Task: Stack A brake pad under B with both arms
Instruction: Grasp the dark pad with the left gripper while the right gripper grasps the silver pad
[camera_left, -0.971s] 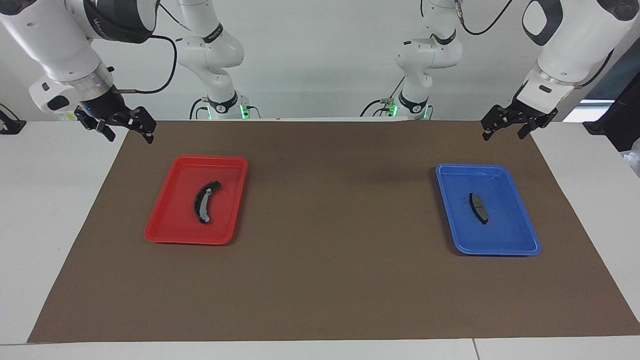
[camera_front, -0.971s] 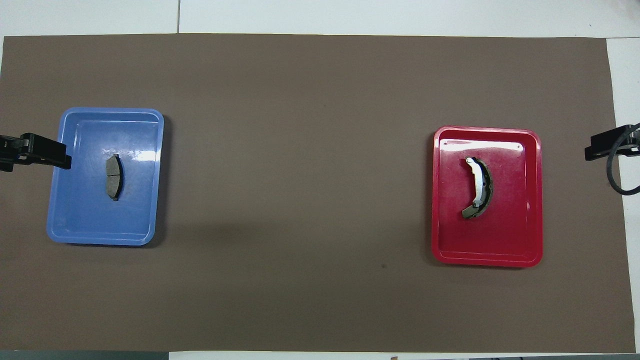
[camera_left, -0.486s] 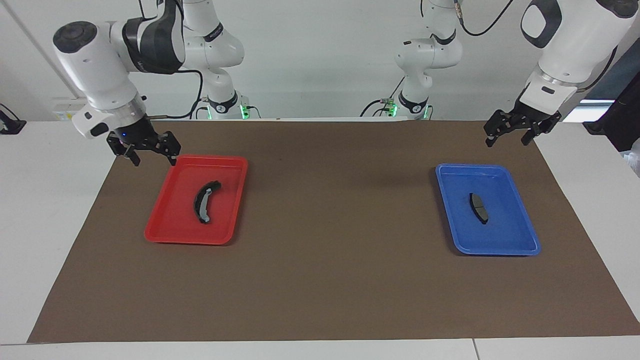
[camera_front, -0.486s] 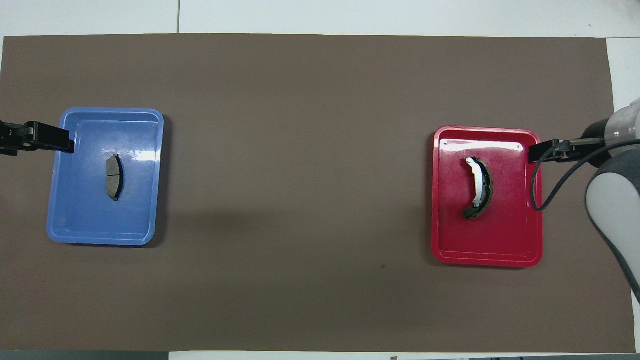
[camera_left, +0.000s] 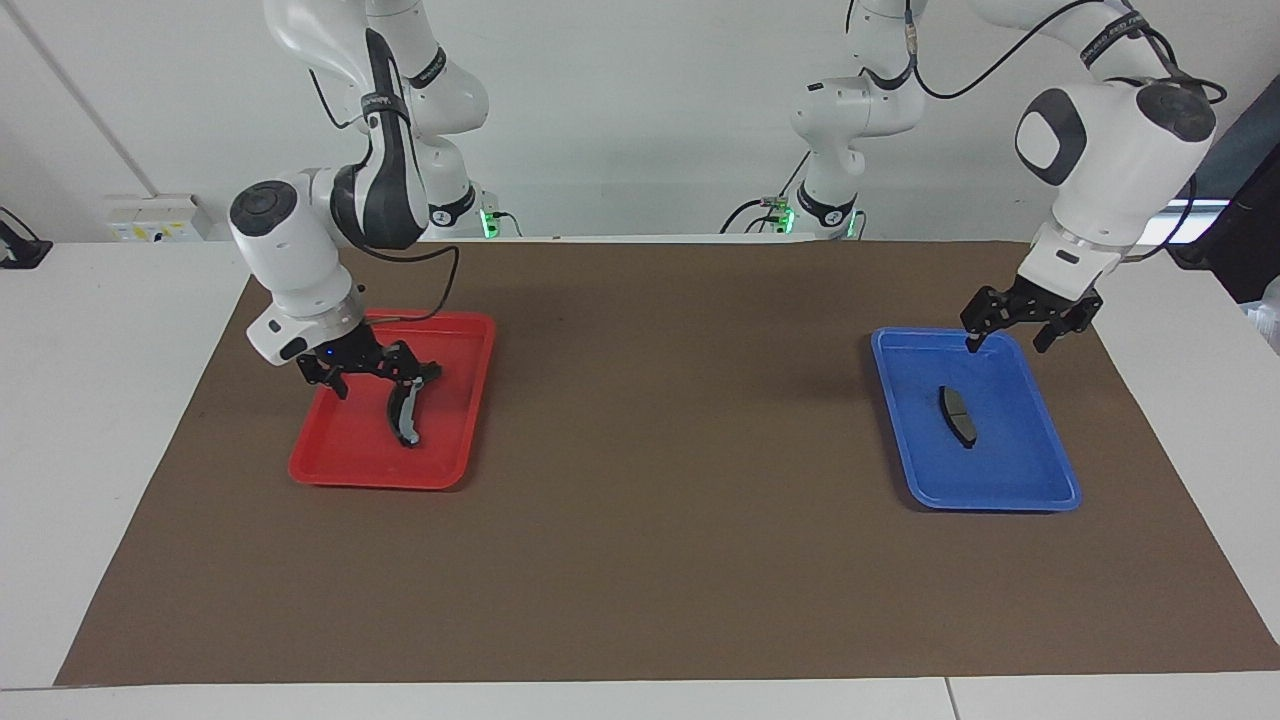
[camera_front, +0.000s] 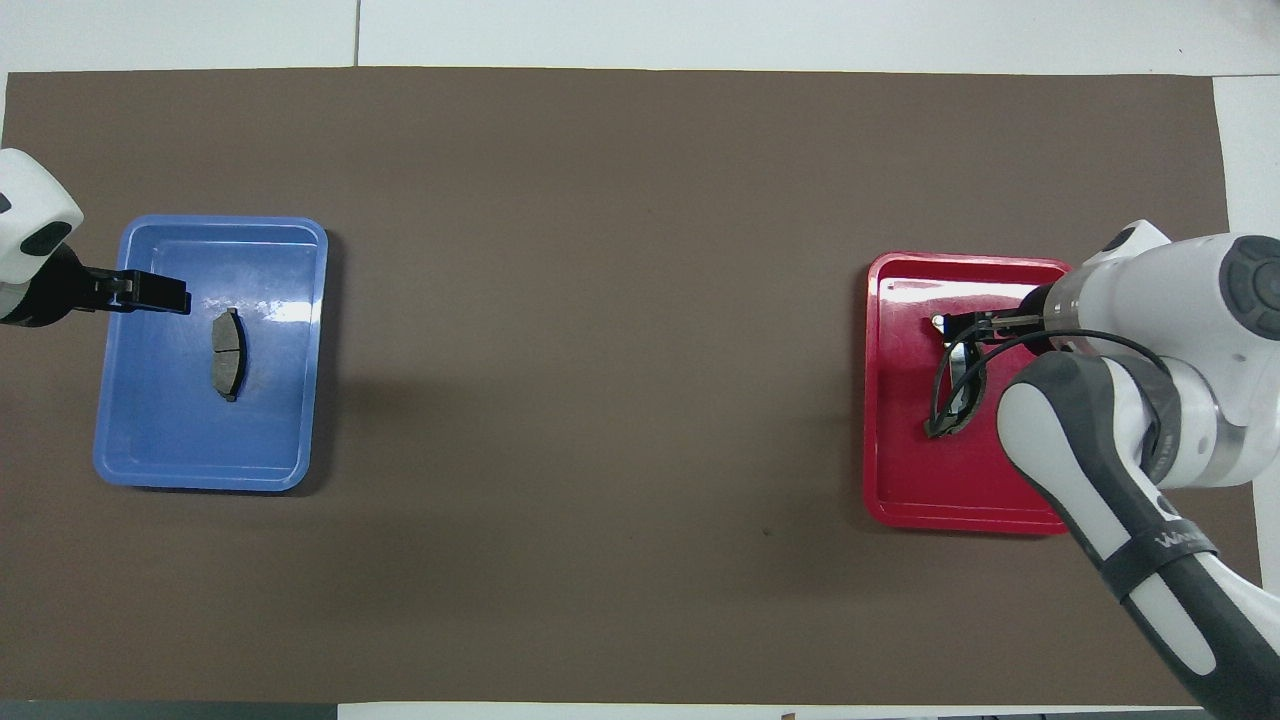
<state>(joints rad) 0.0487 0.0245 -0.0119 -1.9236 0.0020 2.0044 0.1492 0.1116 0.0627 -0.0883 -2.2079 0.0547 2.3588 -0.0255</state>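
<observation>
Pad A, short and dark grey with a groove, lies in the blue tray toward the left arm's end of the table; it also shows in the overhead view. Pad B, the long crescent, lies in the red tray toward the right arm's end. My left gripper is open and hangs over the blue tray's outer edge, apart from pad A. My right gripper is open and low over pad B's end farther from the robots. In the overhead view the right arm and its cable partly hide pad B.
Both trays sit on a brown mat that covers most of the white table. The wide strip of mat between the blue tray and the red tray holds nothing.
Both arms have swung in from the table's ends and come down. The right gripper went from outside the red tray to low over pad B. The left gripper moved to the blue tray's edge.
</observation>
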